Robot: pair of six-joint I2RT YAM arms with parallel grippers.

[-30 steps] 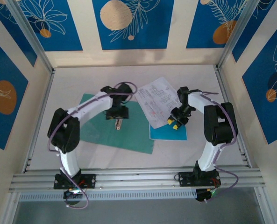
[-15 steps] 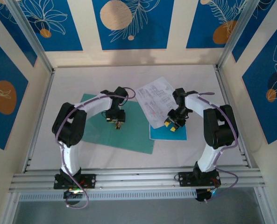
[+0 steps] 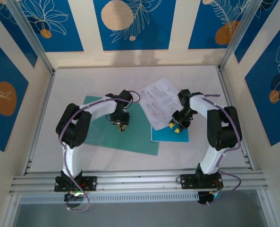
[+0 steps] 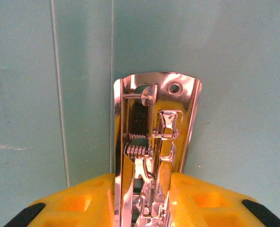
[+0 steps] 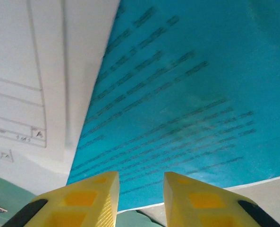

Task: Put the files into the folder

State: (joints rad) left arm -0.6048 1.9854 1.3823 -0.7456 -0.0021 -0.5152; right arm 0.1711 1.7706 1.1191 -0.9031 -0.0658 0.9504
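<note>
Left gripper: the left gripper (image 3: 121,124) sits low over the middle of the folder (image 3: 137,137). In its wrist view the yellow fingers (image 4: 73,203) press in on either side of a shiny metal clip (image 4: 154,127) standing up from the teal-green card.
Change on the left: a second ago these fingers stood wider apart. They have since drawn together on the clip, and the arm's elbow has swung a little toward the centre.
Folder: it lies flat on the white table (image 3: 196,80), left of centre and skewed. Its near right corner now reaches slightly further right than a second ago.
Right gripper: the right gripper (image 3: 177,126) hangs over the near edge of the files. Its fingers are apart with a narrow gap, and nothing is between them.
Change on the right: it is back almost where it was a second ago, after a small drift to the left.
White sheets: the white sheets (image 3: 158,99), printed with line diagrams, lie tilted just right of the folder. They overlap the far edge of the cyan sheet and have not moved.
Cyan sheet: the cyan sheet (image 3: 165,135) lies flat under the right gripper, beside the folder's right edge. The right wrist view shows faint lines of text on it, and it too is unmoved.
</note>
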